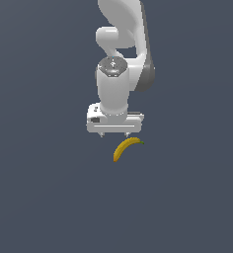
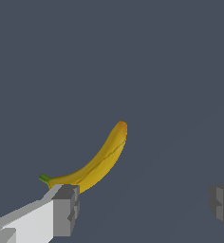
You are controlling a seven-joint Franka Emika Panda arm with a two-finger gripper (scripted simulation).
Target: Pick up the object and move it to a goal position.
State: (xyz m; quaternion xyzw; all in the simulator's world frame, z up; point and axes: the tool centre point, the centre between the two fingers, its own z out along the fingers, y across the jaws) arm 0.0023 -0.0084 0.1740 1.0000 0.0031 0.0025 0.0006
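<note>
The banana (image 1: 126,148) is lying on the flat dark grey-blue surface (image 1: 39,197), just beside the white gripper (image 1: 114,134) in the exterior view, and nothing is gripping it. It is showing a curved yellow body, with a small dark green stem tip pointing toward the exterior view's right. The Panda arm (image 1: 123,39) is reaching in from the top of that view, wrist pointing straight down, and the gripper's broad white body is sitting wider than the banana is long.

Over to the wrist view: the banana (image 2: 97,163) is arcing across the surface, green stem near one finger (image 2: 66,209), blunt yellow end pointing away. The two grey pads are standing far apart, one at each side of the picture, with the gripper's midpoint (image 2: 144,206) over bare floor. So the pincer is spread wide, holding nothing. The banana is overlapping the nearer finger's tip in this picture, but whether they are touching I cannot tell.

No brand, label or writing is readable anywhere, on arm or fruit.
</note>
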